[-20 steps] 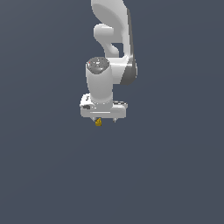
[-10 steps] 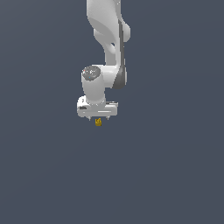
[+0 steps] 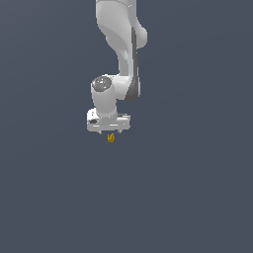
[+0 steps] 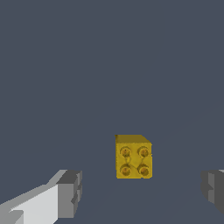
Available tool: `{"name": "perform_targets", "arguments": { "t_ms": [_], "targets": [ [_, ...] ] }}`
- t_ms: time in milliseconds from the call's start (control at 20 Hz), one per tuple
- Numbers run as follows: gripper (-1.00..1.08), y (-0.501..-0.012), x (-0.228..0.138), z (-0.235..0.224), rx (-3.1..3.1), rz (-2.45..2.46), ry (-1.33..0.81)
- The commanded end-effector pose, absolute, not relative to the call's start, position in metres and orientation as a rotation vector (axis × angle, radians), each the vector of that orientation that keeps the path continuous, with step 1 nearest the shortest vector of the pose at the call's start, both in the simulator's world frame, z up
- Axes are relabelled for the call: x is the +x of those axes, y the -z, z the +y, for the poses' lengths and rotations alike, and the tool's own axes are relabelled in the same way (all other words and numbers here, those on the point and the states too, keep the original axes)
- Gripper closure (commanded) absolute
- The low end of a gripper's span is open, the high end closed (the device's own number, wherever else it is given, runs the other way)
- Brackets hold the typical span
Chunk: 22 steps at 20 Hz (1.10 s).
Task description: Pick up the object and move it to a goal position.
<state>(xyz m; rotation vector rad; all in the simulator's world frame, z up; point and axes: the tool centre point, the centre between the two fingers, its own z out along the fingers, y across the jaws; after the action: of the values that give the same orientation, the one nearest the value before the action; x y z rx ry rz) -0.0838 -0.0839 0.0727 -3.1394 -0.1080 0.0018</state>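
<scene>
Grey-tipped fingers [image 4: 70, 192] of the gripper [image 4: 142, 192] stand wide apart, nothing between the pads yet. Just beyond them, roughly centred in the gap, sits the object [image 4: 133, 156], a mustard-yellow studded cube directly under the gripper [image 3: 109, 132] in the exterior view. This looks like the approach step; next comes a straight descent around the cube, then closing.
</scene>
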Motion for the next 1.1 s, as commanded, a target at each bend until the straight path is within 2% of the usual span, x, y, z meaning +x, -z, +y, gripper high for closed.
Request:
{"name": "perform_targets", "arguments": {
  "t_ms": [0, 850, 900, 1050],
  "targets": [
    [-0.92, -0.072, -0.084, -0.084, -3.139, -0.109, -0.001],
    [-0.92, -0.022, -0.085, -0.084, -3.140, -0.113, 0.000],
    [1.08, -0.022, -0.085, -0.084, -3.140, -0.113, 0.000],
    [1.08, -0.022, -0.085, -0.084, -3.140, -0.113, 0.000]
  ]
}}
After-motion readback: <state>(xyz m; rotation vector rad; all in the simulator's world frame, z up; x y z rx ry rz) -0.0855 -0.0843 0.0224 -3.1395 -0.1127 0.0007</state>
